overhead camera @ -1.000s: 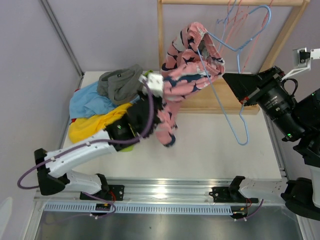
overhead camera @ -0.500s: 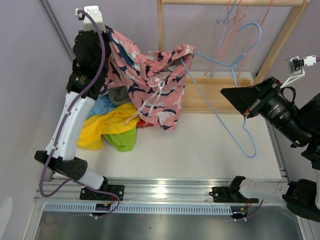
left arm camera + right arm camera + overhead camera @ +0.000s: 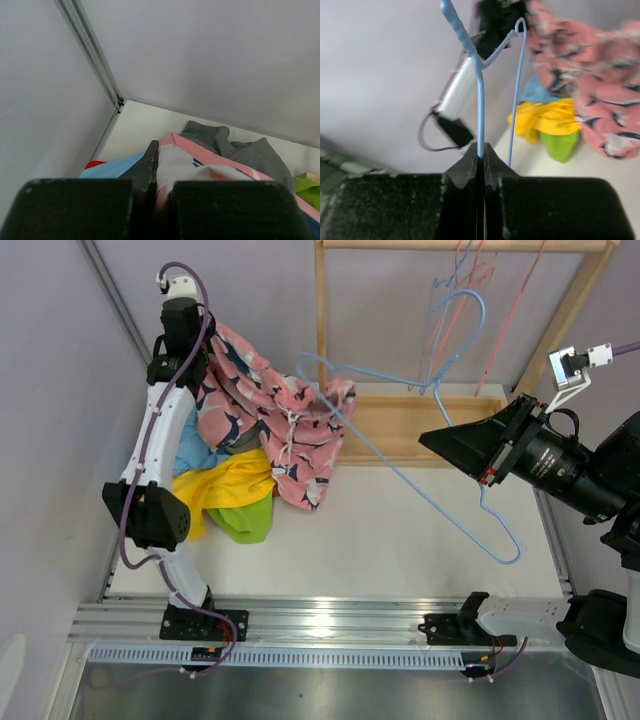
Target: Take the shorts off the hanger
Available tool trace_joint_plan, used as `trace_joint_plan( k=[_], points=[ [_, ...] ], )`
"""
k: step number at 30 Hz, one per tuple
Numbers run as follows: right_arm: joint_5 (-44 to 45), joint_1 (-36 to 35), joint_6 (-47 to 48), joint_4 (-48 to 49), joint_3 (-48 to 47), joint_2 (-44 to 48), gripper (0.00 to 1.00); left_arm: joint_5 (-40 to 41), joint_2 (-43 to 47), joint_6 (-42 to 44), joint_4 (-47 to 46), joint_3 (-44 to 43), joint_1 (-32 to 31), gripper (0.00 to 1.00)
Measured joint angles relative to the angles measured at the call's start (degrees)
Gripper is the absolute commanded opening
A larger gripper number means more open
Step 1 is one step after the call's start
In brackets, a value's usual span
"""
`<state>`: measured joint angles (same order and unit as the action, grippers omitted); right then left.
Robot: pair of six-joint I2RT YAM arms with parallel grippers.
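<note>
The near half of the white tabletop (image 3: 400, 560) lies open, from its middle to the right edge. A heap of shorts (image 3: 225, 490) fills the back left corner. Pink shorts (image 3: 265, 410) hang above it beside the upright left arm (image 3: 150, 460). A blue hanger (image 3: 480, 110) slants in the air over the middle. A wooden rack (image 3: 410, 435) lines the back edge.

pink shorts (image 3: 262, 412) dragged left (toward the corner), blue hanger (image 3: 420, 478) following, left gripper (image 3: 157, 156) high
</note>
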<state>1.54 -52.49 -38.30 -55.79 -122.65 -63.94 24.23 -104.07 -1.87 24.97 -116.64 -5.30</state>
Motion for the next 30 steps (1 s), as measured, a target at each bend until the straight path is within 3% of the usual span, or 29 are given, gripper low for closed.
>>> trace_joint_plan(
  k=[6,11,18,20,21,22,24,30],
  points=[
    [-10.7,0.0,-3.4,2.6,-3.6,-3.4,0.0,4.3,-3.8,-2.8,2.4,0.1,0.0,0.0],
    [-9.2,0.0,-2.8,2.0,-2.8,-4.6,0.0,9.9,4.1,-4.1,-0.6,12.3,1.0,0.0],
    [-8.4,2.7,-1.9,1.4,-1.6,-7.5,0.0,15.2,13.0,-7.4,-1.6,14.5,8.2,0.0],
    [-8.6,5.1,-1.9,1.1,-1.6,-8.3,0.0,18.3,15.2,-8.2,-2.4,16.7,9.4,0.14],
    [-9.0,7.0,-1.8,0.9,-1.6,-8.8,0.0,19.4,15.8,-8.4,-2.6,17.7,9.4,0.29],
    [-9.2,8.8,-1.7,0.7,-1.6,-9.1,0.0,20.2,16.1,-8.5,-2.6,18.4,9.4,0.72],
    [-9.8,13.9,-1.1,0.3,-1.7,-9.9,0.0,20.6,15.9,-9.3,-3.1,19.5,9.4,0.99],
    [-12.0,29.2,1.7,-2.3,-10.3,-17.1,0.0,17.0,12.9,-12.7,1.7,19.9,9.4,0.99]
  ],
)
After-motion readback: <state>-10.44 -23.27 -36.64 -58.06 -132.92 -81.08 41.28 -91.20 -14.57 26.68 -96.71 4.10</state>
